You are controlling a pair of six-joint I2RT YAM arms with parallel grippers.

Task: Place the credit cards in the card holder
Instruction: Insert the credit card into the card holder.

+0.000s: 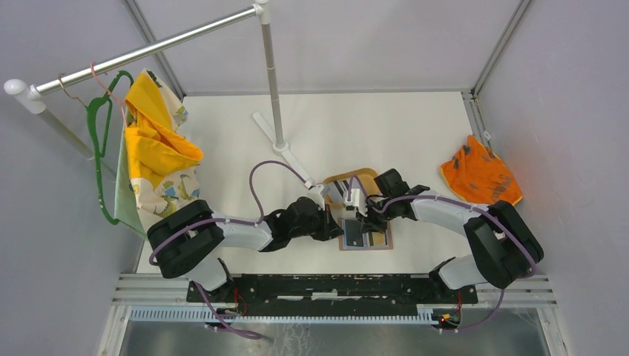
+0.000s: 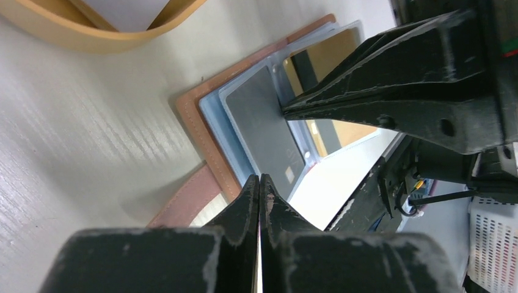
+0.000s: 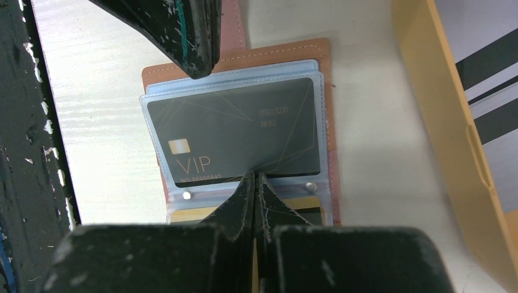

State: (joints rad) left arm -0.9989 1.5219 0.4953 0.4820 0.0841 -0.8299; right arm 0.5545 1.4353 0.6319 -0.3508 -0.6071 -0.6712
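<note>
**Right gripper tip on the near long edge of the black card; left gripper opposite, on the holder's rim.**

The black "VIP" plastic credit card lies flat in a clear sleeve of the open reddish-brown leather card holder on the white desk, its long axis square to the right gripper. That gripper is pinched shut on nothing, its tip touching the middle of the card's near edge. The left gripper, also shut and empty, sits at the holder's far leather edge by the snap tab, probably bracing it. Any further push would run along the card's short axis, towards the left gripper. I cannot tell whether the card is fully seated. A gold card sits in the next sleeve, and a striped white card lies in the tan oval tray.
</note>
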